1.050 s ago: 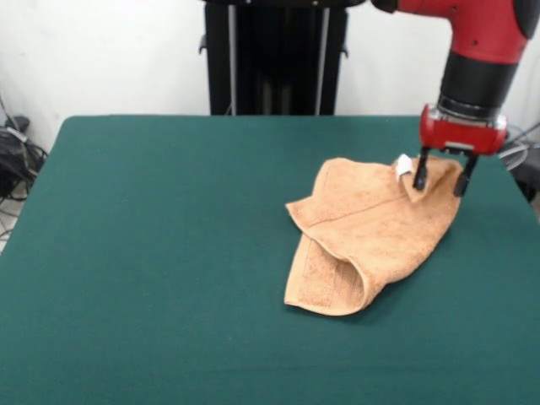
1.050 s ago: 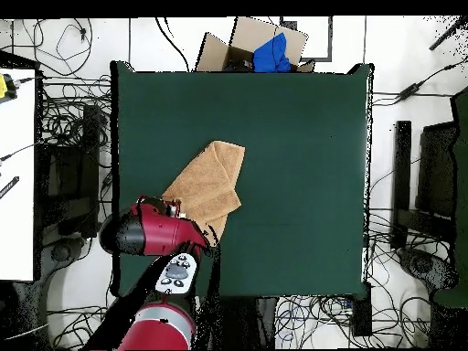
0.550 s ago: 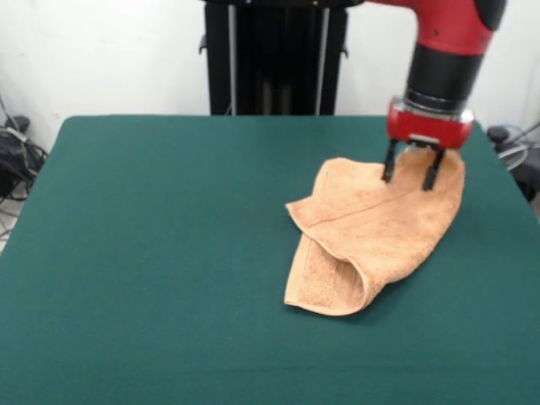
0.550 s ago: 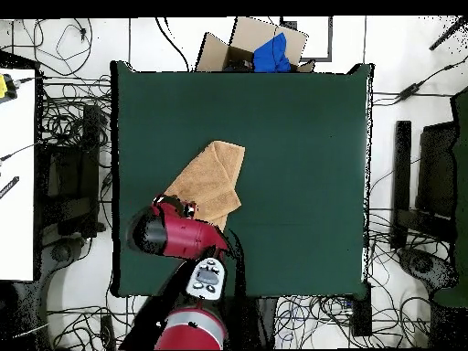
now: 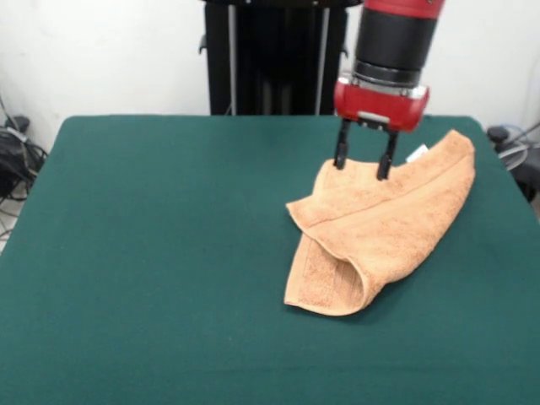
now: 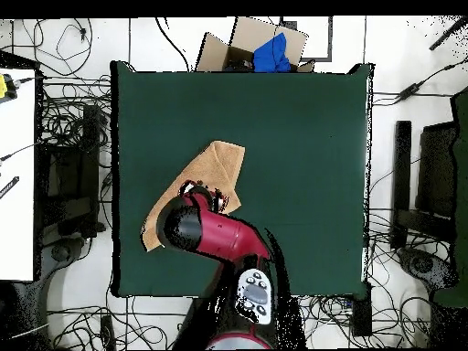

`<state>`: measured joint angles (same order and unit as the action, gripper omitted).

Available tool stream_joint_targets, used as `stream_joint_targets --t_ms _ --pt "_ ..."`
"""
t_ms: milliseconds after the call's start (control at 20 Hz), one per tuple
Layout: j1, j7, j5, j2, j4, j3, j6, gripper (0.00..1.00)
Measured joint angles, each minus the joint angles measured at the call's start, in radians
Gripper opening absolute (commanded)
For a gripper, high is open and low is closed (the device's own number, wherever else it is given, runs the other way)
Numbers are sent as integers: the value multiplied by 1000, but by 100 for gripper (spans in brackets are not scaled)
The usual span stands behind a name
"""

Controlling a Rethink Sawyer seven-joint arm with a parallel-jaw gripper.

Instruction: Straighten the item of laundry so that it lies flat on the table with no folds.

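Note:
The item of laundry [image 5: 380,228] is an orange-tan towel lying on the right half of the green table [image 5: 169,253]. One corner stretches out to the far right, with a small white tag [image 5: 417,153] beside it. The near-left end is doubled over into a rounded fold [image 5: 325,291]. My gripper [image 5: 361,169] hangs open just over the towel's far edge, with nothing between its fingers. In the overhead view the red arm [image 6: 215,233] covers the middle of the towel [image 6: 219,164] and partly hides the gripper.
The towel's stretched corner lies close to the table's right edge [image 5: 506,177]. Off the table, the overhead view shows a cardboard box with blue cloth [image 6: 260,50], cables on the floor and a white bench [image 6: 16,174].
The gripper drew away from the tagged corner and moved left along the towel's far edge. That corner now lies spread out farther toward the table's right edge.

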<state>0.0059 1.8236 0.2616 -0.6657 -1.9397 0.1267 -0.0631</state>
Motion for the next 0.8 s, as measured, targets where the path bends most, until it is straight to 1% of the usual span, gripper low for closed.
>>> stream_joint_targets --t_ms 300,500,800 --pt "-12 0 -22 -19 0 0 0 100" --pt "-15 0 -32 -19 0 -1 0 100" --pt "-45 0 -73 -10 0 -13 0 100"
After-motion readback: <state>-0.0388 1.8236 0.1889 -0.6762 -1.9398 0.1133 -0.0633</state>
